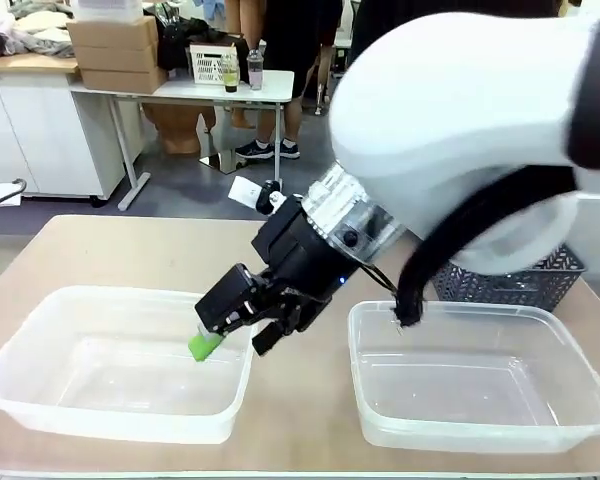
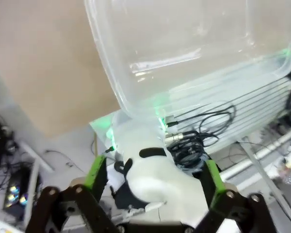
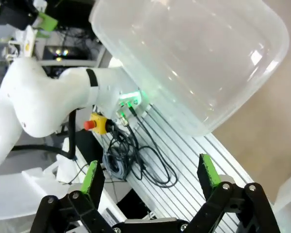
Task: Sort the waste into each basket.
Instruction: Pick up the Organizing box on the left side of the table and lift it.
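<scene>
Clear plastic, the left tub (image 1: pixel 15 388) sits on the tan table (image 1: pixel 100 250), with the matching right tub (image 1: pixel 460 425) just beside it. Over the left tub's right rim hangs the right gripper (image 1: pixel 235 342), fingers spread and empty. The left gripper (image 2: pixel 155 167) is likewise spread. Farther right and back stands a grey lattice basket (image 1: pixel 520 285).

Front: looks across table (image 1: pixel 110 250) from between arms, right arm (image 1: pixel 460 110) looming close. Wrists: both point back over a clear tub (image 2: pixel 194 43) (front's too) toward robot's side.
</scene>
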You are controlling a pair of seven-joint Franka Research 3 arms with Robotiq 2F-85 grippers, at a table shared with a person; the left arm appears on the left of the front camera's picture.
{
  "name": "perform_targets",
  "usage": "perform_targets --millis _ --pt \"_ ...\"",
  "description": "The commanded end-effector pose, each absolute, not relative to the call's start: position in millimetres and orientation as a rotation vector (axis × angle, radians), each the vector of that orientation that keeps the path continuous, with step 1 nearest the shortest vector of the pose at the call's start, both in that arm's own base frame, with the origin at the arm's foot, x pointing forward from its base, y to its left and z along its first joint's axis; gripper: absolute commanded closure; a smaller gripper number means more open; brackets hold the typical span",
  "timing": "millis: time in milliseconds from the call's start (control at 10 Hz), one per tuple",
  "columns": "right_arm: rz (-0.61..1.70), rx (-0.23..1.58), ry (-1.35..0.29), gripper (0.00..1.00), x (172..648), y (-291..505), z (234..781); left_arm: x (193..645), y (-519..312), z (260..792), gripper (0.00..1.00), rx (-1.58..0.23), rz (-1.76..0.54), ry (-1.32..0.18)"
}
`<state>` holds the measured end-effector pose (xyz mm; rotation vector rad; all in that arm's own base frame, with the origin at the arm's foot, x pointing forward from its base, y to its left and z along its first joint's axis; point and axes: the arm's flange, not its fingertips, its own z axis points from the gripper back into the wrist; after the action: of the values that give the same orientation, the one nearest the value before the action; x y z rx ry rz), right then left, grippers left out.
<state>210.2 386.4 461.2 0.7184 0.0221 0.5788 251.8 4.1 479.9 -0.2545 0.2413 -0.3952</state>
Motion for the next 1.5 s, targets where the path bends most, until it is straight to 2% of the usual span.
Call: perform_targets --millis 0,100,200,300,500,700,800,900,1000,1100,1200,1400 --pt "0.522 0.762 0.023 0.00 201 369 469 254 3 486 0.00 -0.258 -0.415 0.254" --pt "0.579 0.718 0.022 0.00 210 386 461 254 3 486 0.00 -0.258 -0.415 0.254" --pt "0.243 0.514 0.051 0.00 208 391 464 253 1 481 0.00 -0.263 -0.410 0.242" --pt "0.067 0.396 0.083 0.00 210 416 452 257 -10 459 0.00 -0.157 -0.286 0.135" --pt "-0.226 0.237 -0.002 0.00 224 429 437 250 -14 428 0.00 -0.115 -0.267 0.033" --pt "-0.240 0.163 0.004 0.00 238 443 422 249 -8 392 0.00 -0.095 -0.300 0.010" --pt "-0.239 0.130 0.024 0.00 243 439 419 252 -3 375 0.00 -0.155 -0.338 0.071" --pt "-0.122 0.254 -0.089 0.00 228 406 413 263 1 373 0.00 -0.244 -0.365 0.348" --pt "-0.122 0.254 -0.089 0.00 228 406 413 305 -6 466 0.00 -0.133 -0.309 0.036" --pt "-0.122 0.254 -0.089 0.00 228 406 413 305 -6 466 0.00 -0.133 -0.309 0.036" --pt "-0.184 0.195 -0.066 0.00 233 409 411 310 -4 434 0.00 -0.177 -0.330 0.164" --pt "-0.253 0.182 -0.021 0.00 242 436 400 307 -13 392 0.00 -0.200 -0.258 0.132"
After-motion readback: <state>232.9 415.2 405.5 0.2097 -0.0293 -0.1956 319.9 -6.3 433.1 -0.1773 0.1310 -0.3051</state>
